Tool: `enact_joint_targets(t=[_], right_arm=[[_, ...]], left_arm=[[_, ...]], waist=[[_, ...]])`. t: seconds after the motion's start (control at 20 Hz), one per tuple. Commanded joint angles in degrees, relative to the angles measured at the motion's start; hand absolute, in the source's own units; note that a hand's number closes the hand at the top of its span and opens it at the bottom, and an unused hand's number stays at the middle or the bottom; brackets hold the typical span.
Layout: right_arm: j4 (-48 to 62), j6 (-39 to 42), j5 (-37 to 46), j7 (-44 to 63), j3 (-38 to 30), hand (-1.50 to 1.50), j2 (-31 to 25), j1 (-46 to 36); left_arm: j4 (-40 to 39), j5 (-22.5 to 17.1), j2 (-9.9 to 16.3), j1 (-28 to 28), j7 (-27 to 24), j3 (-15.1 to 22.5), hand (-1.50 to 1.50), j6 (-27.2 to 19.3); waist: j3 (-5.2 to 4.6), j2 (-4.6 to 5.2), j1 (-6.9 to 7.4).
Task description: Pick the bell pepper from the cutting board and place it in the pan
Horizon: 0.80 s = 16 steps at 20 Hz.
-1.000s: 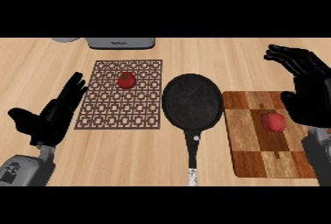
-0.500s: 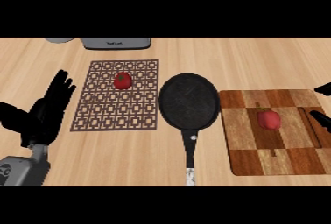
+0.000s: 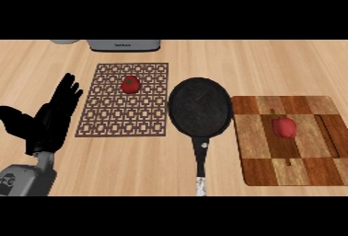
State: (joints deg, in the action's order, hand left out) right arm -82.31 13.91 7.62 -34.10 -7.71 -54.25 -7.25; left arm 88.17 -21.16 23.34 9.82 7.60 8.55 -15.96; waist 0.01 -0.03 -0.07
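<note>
A red bell pepper (image 3: pixel 284 126) with a small green stem lies on the wooden cutting board (image 3: pixel 292 163) at the right. The black pan (image 3: pixel 200 110) sits empty in the middle of the counter, its handle pointing toward me. My left hand (image 3: pixel 51 117) rests open at the far left, fingers up, well away from both. No part of my right hand shows in this view.
A brown patterned mat (image 3: pixel 125 115) lies left of the pan with a red tomato-like fruit (image 3: pixel 130 84) on its upper part. A grey appliance (image 3: pixel 124 44) and a grey round thing (image 3: pixel 65 41) stand at the counter's far edge.
My right hand has drawn off to the right and left the view, uncovering the board. The view has hardly shifted. The left hand keeps its open pose.
</note>
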Motion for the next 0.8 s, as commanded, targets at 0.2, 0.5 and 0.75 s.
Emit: enact_joint_targets(t=[0.2, 0.5, 0.75], right_arm=[[-8.2, 2.7, 13.4, 13.8, 8.6, -1.50, -5.6, -6.6], [-7.4, 7.4, 22.7, 19.5, 17.2, -1.50, -3.5, -10.8], [-8.1, 18.7, 27.1, 26.9, 24.3, -1.50, -5.6, -13.1]], left_arm=[[0.8, 1.3, -0.3, 0.0, 1.1, -0.2, 0.00, 0.1], [-0.8, 1.5, -2.0, 0.0, -0.1, -0.8, 0.00, 1.1], [1.9, 2.4, -1.7, -0.9, 0.5, -0.7, 0.00, 0.3]], waist=[[-0.14, 0.06, 0.79], [-0.09, 0.17, 0.77], [-0.11, 0.09, 1.23]])
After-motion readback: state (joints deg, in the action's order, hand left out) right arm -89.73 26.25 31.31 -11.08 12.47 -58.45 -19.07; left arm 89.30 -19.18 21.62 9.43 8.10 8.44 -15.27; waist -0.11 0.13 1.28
